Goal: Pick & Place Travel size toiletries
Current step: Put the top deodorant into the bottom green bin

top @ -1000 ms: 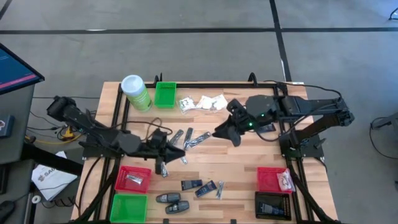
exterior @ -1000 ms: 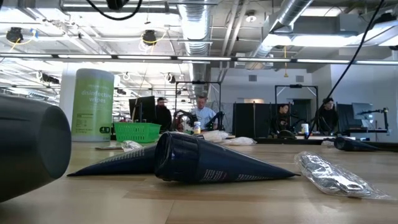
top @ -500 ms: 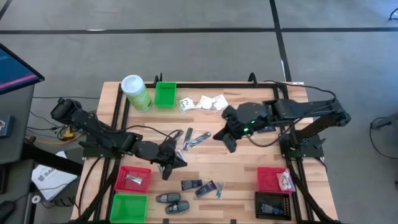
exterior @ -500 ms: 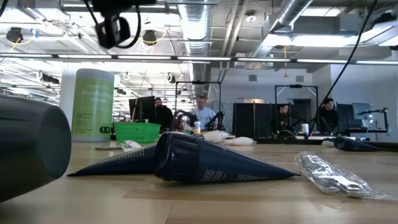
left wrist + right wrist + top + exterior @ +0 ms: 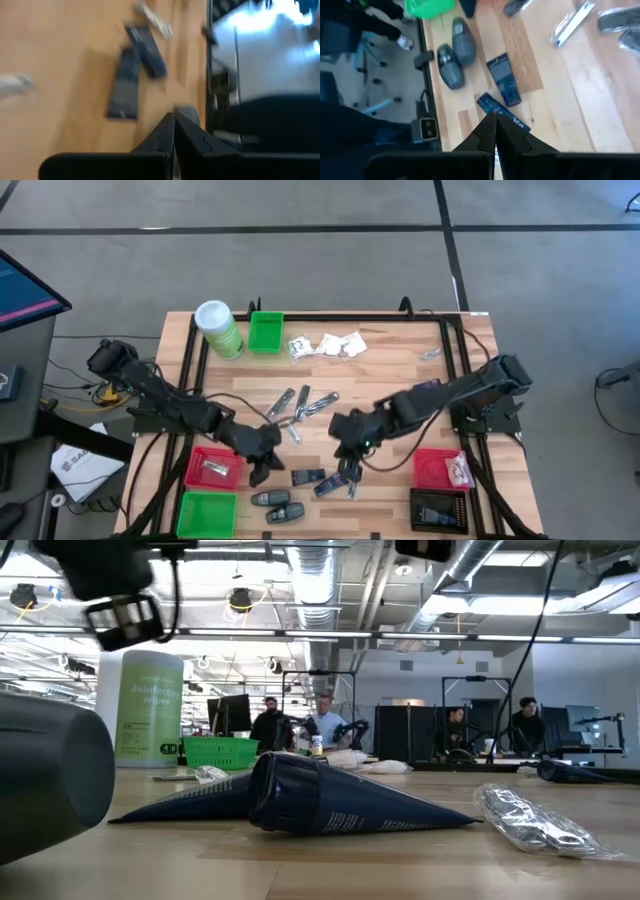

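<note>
The travel size toiletries lie scattered on the wooden table: white sachets [image 5: 326,345] at the far side, silvery tubes [image 5: 303,400] mid-table, dark blue packets [image 5: 308,477] [image 5: 504,80] [image 5: 125,82] and black oval pieces [image 5: 272,499] [image 5: 464,35] near the front edge. My left gripper [image 5: 262,467] [image 5: 174,131] is shut and hovers just left of the blue packets, beside the left red bin [image 5: 213,467]. My right gripper [image 5: 346,463] [image 5: 495,131] is shut too, slanting down over the blue packets and a silvery tube [image 5: 352,485]. Neither holds anything.
A green canister [image 5: 220,328] and a small green bin [image 5: 265,332] stand at the far left. A green bin [image 5: 205,515] sits at the near left, with a red bin [image 5: 440,468] and a black bin [image 5: 438,508] at the near right. People sit in the room behind [image 5: 325,725].
Both grippers have come down and toward the table's near edge. My right one has travelled farthest, from beside the silvery tubes to above the blue packets, and its fingers have come together. My left one has tipped downward next to the left red bin. No item has moved.
</note>
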You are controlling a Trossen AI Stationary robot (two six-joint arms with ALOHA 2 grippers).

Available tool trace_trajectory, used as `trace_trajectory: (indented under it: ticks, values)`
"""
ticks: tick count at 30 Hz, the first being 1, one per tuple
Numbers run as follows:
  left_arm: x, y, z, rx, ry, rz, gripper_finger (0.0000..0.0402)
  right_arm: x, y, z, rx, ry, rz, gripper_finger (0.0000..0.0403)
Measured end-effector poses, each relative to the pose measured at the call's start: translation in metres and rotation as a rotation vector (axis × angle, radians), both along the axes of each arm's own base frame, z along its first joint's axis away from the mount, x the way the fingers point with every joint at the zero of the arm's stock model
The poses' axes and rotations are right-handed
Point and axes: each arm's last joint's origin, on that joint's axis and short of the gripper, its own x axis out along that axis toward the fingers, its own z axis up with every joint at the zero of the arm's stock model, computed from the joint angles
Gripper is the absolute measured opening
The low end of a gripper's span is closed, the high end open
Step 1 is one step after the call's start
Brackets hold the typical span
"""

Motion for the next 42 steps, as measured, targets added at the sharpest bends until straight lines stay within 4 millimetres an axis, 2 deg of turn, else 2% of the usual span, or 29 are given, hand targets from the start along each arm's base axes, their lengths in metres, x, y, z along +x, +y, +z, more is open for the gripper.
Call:
trace_trajectory:
  ticks: [5, 9, 13, 16, 29, 42]
  values:
    - [-0.006, -0.026, -0.02, 0.018, 0.084, -0.084, 0.0, 0.011, 0.025, -0.023, -0.015, -0.01, -0.004, 0.0001]
    - [-0.003, -0.048, -0.019, 0.071, 0.137, -0.148, 0.0, 0.02, 0.038, -0.035, 0.008, -0.034, -0.006, 0.0001]
    - [0.001, -0.067, -0.017, 0.15, 0.199, -0.232, 0.0, 0.022, 0.039, -0.037, 0.008, -0.048, -0.02, 0.0]
    - [0.007, -0.077, -0.019, 0.143, 0.209, -0.277, 0.0, 0.023, 0.038, -0.037, 0.005, -0.055, -0.026, 0.0]
    - [0.02, -0.075, -0.053, 0.169, 0.303, -0.323, 0.0, 0.026, 0.034, -0.032, 0.017, -0.086, -0.036, 0.0]
    - [0.038, -0.05, -0.054, 0.258, 0.262, -0.155, 0.0001, 0.026, 0.03, -0.034, -0.016, -0.07, -0.061, 0.0]
